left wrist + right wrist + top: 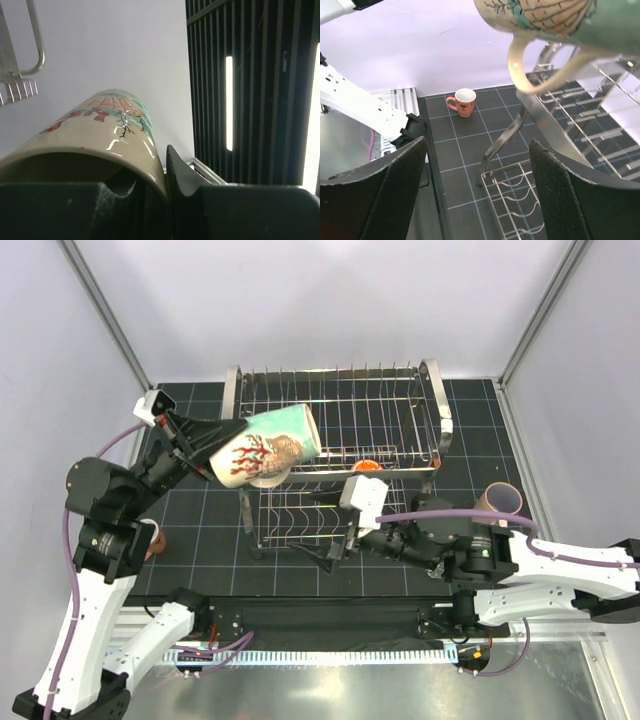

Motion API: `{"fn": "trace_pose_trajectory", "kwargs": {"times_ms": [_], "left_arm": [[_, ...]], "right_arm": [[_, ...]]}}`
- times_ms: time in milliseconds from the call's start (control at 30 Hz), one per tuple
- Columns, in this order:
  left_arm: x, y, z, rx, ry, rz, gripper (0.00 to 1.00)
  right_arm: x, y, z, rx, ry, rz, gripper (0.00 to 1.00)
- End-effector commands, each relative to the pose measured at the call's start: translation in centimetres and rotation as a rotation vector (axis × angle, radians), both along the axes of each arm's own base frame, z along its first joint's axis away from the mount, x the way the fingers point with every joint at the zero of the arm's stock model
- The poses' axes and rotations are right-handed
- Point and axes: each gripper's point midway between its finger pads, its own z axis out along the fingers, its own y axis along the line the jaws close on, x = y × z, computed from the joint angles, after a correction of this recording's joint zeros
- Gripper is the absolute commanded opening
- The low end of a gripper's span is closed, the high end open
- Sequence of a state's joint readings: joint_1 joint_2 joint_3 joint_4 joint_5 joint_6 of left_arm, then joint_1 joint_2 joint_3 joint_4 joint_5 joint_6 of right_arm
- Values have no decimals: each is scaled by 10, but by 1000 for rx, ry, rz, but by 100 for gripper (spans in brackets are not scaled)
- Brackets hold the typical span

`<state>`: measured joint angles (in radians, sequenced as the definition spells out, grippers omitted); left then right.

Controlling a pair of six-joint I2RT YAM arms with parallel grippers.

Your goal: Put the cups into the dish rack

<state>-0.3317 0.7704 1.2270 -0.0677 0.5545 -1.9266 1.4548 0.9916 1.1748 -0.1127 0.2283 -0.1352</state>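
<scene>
My left gripper (218, 452) is shut on the rim wall of the cream mug (272, 443) with red and teal print, holding it tilted on its side in the air over the left end of the chrome dish rack (437, 412). In the left wrist view one finger sits inside the mug (100, 135) and the other outside, with the gripper (156, 176) clamped on the wall. My right gripper (330, 552) is open and empty, high above the front of the rack. A small orange cup (368, 466) sits in the rack. The held mug (545, 20) hangs above in the right wrist view.
A salmon-pink mug (463, 102) stands on the black gridded mat (210, 550) left of the rack, mostly hidden behind my left arm in the top view. A tan tumbler (503, 498) stands on the mat at the right. White walls and aluminium posts enclose the mat.
</scene>
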Motion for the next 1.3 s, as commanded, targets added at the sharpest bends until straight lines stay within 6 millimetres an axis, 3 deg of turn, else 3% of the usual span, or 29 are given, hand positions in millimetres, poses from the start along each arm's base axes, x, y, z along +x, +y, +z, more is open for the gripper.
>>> {"fn": "trace_pose_trajectory", "kwargs": {"times_ms": [0, 100, 200, 400, 600, 800, 900, 967, 1067, 1167, 1267], "left_arm": [[-63, 13, 53, -154, -172, -122, 0], [-78, 15, 55, -168, -184, -154, 0], [-90, 18, 56, -177, -195, -174, 0], [-93, 16, 47, -187, -172, -207, 0], [-89, 15, 46, -197, -170, -212, 0], [-86, 14, 44, -196, -171, -209, 1], [-86, 14, 43, -195, -168, -204, 0], [-84, 13, 39, -192, -161, -199, 0], [-82, 13, 36, -192, -152, -197, 0], [-80, 12, 34, -192, -149, -194, 0], [-79, 12, 34, -194, -146, -194, 0]], "right_arm": [[4, 3, 53, 142, -114, 27, 84], [13, 8, 60, 172, -130, 53, 86], [5, 12, 69, 212, -165, 125, 86], [-5, 20, 83, 268, -168, 248, 86], [-15, 38, 83, 291, -136, 328, 80], [-10, 56, 89, 339, -87, 332, 61], [-6, 55, 94, 376, -80, 310, 52], [-2, 51, 98, 407, -83, 285, 42], [-6, 49, 99, 440, -59, 305, 40], [-6, 49, 102, 459, -53, 309, 47], [-7, 45, 105, 481, -56, 307, 47]]}}
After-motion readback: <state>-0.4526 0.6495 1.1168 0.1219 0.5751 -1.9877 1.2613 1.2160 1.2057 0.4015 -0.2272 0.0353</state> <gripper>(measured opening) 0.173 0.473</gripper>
